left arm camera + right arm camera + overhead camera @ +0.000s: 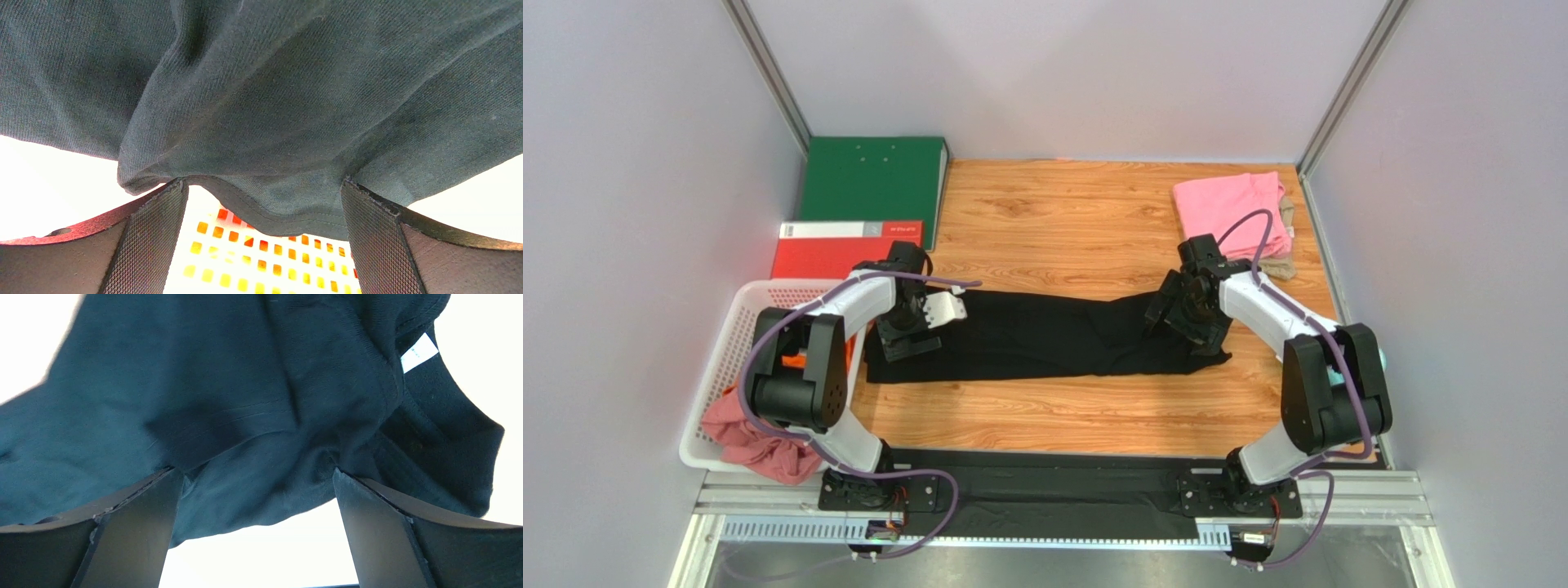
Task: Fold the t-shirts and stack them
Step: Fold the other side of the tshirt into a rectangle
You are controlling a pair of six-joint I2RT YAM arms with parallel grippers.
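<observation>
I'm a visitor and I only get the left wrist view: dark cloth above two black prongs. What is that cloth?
Observer: A black shirt, lying as a long strip across the wooden table between the two arms.
Operator: And the white grid with orange holes behind it?
Observer: A white basket at the table's left edge, with a rose-coloured garment in it.
Operator: What about the other arm?
Observer: The right arm has its jaws open at the shirt's collar end, where a white label shows.

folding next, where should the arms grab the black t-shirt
Grip the black t-shirt at its two short ends, each from its own side: it lies as a long strip, hem at the left gripper, collar at the right gripper.
</observation>
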